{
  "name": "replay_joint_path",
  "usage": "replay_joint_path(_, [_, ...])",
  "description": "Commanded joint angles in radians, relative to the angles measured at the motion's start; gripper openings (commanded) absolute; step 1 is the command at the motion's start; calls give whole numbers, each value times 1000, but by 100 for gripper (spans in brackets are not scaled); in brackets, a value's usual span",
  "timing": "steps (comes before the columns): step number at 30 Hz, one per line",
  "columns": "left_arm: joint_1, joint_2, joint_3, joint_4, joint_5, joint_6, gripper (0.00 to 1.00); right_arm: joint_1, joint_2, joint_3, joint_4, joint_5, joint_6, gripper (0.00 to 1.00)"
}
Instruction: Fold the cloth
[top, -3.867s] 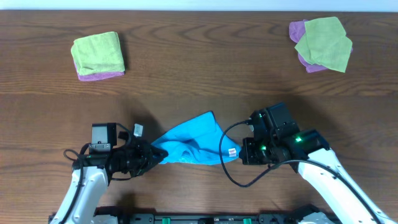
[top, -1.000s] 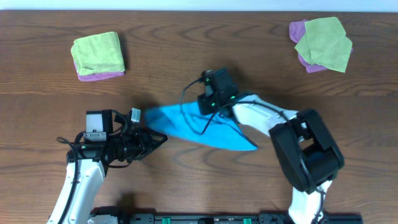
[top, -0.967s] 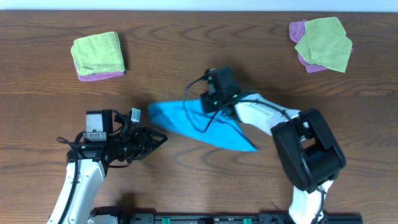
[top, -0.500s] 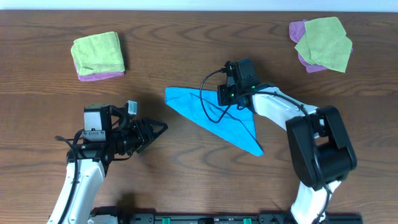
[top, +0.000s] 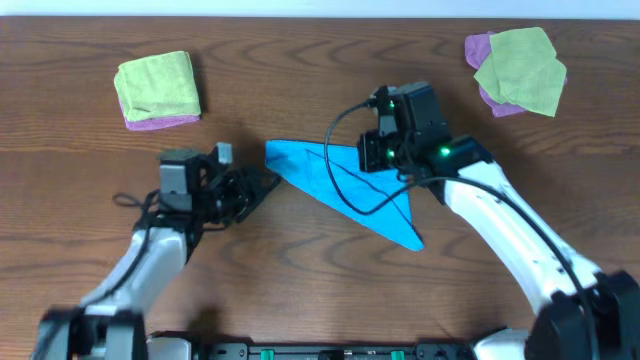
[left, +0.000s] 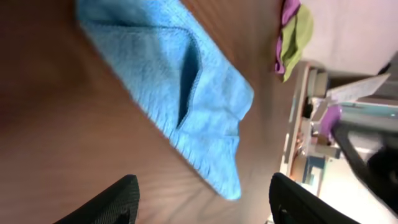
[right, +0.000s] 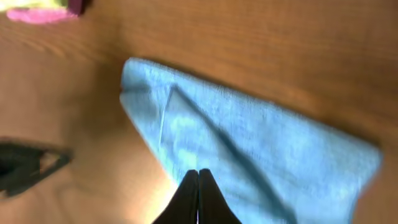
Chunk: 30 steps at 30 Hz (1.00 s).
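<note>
Since a moment before, the left gripper (top: 258, 186) had slid farther from us and to the right, closer to the cloth (top: 310, 172). The right gripper (top: 372, 160) had pulled back a little to the right. The cloth had stayed where it was. A few seconds earlier it had been bunched up near the near edge, between both arms.

We saw the bright blue cloth lying flat in the middle of the brown wooden table (top: 300, 80). It made a long triangle. One point was at the left, close to the left gripper. Another point was at the right, nearer to us. In the left wrist view the cloth (left: 155, 74) had a dark fold line running along it.

The left gripper's two fingers (left: 121, 199) were spread wide apart with nothing between them. Its tips sat just beside the cloth's left point, and we could not tell if they touched it.

The right gripper (right: 198, 177) was pinched tight, with its two fingers pressed together and no cloth between them. It hung over the far side of the cloth (right: 261, 149). A black cable (top: 332, 150) looped across the blue cloth.

Far off at the left sat the left pile (top: 158, 88), a lime-green cloth on a purple one. Far off at the right sat the right pile (top: 520, 70), with the same two colours.
</note>
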Motion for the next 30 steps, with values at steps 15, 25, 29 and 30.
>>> replay_joint_path(15, [-174, 301, 42, 400, -76, -183, 63, 114, -72, 3, -172, -61, 2, 1])
replay_joint_path(25, [-221, 307, 52, 415, -163, -179, 61, 114, -111, 3, -173, -84, 2, 2])
replay_joint_path(29, [-231, 307, 52, 416, -188, -180, 61, 114, -126, 3, -180, -84, 2, 2])
replay_joint_path(30, [-231, 307, 52, 417, -192, -180, 61, 114, -131, 3, -183, -84, 2, 1])
